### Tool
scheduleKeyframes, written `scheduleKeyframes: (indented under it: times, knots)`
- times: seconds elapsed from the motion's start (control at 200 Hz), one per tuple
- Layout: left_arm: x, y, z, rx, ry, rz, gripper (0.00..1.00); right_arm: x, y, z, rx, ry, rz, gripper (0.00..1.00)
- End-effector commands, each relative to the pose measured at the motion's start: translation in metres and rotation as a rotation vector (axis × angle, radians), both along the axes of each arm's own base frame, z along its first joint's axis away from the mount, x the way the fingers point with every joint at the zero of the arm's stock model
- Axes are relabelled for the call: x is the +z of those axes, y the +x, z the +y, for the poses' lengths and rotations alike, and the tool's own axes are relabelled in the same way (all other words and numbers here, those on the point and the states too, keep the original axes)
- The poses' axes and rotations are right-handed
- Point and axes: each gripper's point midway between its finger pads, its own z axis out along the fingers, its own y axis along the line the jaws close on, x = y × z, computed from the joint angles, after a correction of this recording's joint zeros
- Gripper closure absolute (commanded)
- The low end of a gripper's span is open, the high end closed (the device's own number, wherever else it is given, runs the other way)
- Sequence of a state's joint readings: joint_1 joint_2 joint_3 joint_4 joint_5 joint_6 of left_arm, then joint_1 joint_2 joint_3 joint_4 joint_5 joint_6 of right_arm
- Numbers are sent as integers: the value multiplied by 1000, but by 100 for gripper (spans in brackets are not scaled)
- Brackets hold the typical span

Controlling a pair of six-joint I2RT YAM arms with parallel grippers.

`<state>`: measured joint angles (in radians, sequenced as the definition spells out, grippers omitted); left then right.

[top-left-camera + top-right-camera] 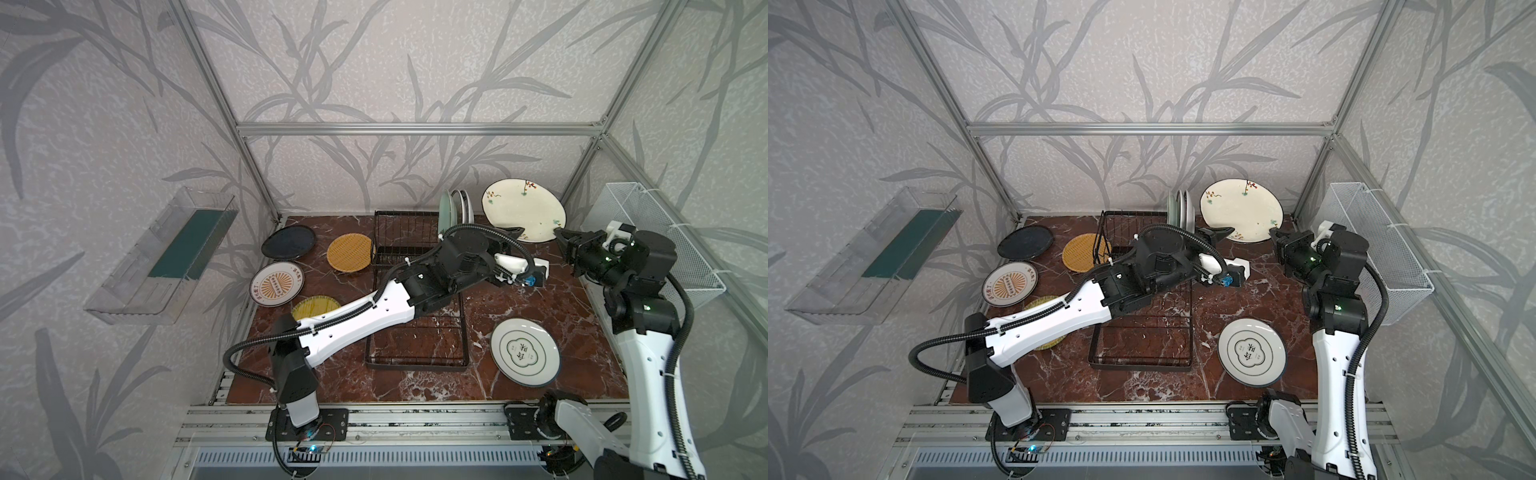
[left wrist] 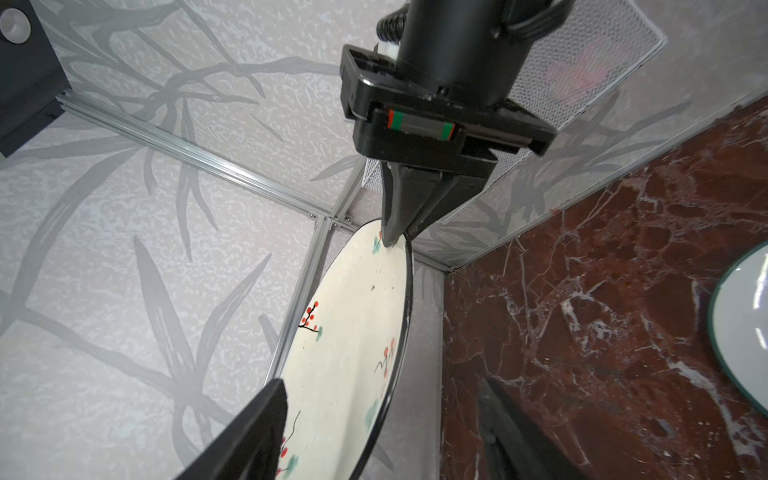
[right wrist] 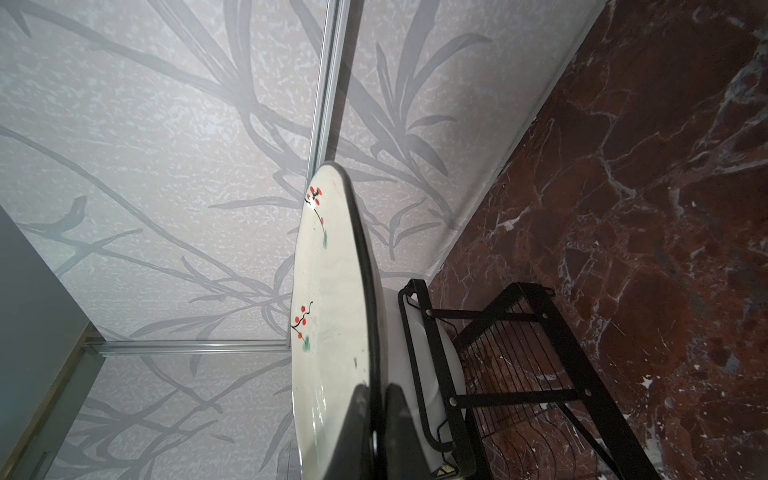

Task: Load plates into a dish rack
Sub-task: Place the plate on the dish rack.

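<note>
Right wrist view: the cream floral plate (image 3: 328,311) is seen edge-on, its dark rim pinched between the tightly closed right jaws, with the dish rack (image 3: 519,353) just beyond it. In both top views the plate (image 1: 523,210) is held upright and clear of the tabletop (image 1: 540,299) at the far right. It is beside the raised section of the rack (image 1: 405,237), where a pale teal plate (image 1: 446,212) and others are stood on edge. The opposite rim is straddled by the left jaws, which are partly open. In the left wrist view one finger (image 2: 249,436) is laid close against the plate's face (image 2: 349,332) and the other (image 2: 511,436) is set apart from its rim, though contact cannot be judged with certainty. Five plates are laid flat on the tabletop: a black plate (image 1: 289,243), a woven orange plate (image 1: 349,252), a sunburst plate (image 1: 276,284), a woven yellow plate (image 1: 316,306) partly covered by the left arm (image 1: 357,316), and a green-emblem plate (image 1: 524,353).
</note>
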<state>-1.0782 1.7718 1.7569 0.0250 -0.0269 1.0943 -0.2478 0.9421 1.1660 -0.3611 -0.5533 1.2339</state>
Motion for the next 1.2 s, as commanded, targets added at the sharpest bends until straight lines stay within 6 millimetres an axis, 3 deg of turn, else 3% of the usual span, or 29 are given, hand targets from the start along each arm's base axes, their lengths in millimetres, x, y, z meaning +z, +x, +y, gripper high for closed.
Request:
scheduleKeyframes:
  times: [0.0, 0.42, 0.85, 1.195]
  knots:
    - [14, 14, -6, 81, -10, -135, 38, 64, -17, 8, 17, -38, -206, 100]
    - [-3, 26, -25, 96, 19, -174, 40, 62, -25, 14, 29, -58, -197, 100]
    - [-14, 37, -33, 132, 46, -248, 61, 57, -33, 26, 61, -48, -193, 100]
    - [-5, 36, -38, 133, 14, -299, 100, 54, -38, 31, 72, -55, -197, 100]
